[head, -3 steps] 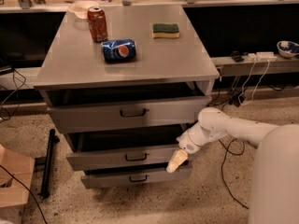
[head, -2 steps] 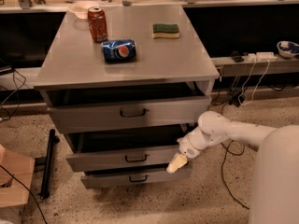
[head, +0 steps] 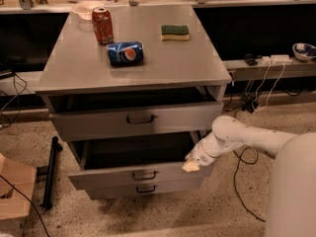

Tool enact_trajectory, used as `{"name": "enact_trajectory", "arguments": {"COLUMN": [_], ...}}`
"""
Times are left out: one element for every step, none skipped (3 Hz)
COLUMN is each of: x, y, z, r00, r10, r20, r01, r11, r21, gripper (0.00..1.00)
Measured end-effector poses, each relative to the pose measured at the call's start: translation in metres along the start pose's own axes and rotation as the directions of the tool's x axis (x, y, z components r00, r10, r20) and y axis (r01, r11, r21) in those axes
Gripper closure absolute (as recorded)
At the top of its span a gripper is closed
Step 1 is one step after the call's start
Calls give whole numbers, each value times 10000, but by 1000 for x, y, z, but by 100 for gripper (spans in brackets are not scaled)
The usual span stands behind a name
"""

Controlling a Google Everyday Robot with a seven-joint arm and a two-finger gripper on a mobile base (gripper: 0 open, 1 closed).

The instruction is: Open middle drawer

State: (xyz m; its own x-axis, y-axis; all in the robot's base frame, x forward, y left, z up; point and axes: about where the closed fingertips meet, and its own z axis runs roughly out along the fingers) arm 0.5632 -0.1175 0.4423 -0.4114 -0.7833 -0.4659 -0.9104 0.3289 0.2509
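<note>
- The pale end effector [head: 191,165] is at the right front edge of the open grey metal middle drawer [head: 113,177]; its grip cannot be told.
- On the grey bench [head: 197,65]: red soda can [head: 102,25], toppled blue soda can [head: 125,53], green sponge [head: 175,32].

Claw [head: 191,165] at right front corner of the middle drawer [head: 108,177] — sponge [head: 175,32] atop the cabinet [head: 168,65].

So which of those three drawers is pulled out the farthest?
The middle drawer: its front sticks out past the top drawer and bottom drawer, showing a deep dark inside. The gripper is at its front right corner.
</note>
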Motion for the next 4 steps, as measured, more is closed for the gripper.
{"name": "enact_trajectory", "arguments": {"x": [1,14,14,19], "y": [-2,14,14,19], "z": [-2,0,0,0], "r00": [10000,9993,9993,9986], "r10": [0,249,250,415], "r20": [-1,-273,-273,-332], "r01": [0,-254,-254,-423], "r11": [10000,9996,9995,9988], "r21": [-1,-160,-160,-252], "gripper": [96,97,75,43]}}
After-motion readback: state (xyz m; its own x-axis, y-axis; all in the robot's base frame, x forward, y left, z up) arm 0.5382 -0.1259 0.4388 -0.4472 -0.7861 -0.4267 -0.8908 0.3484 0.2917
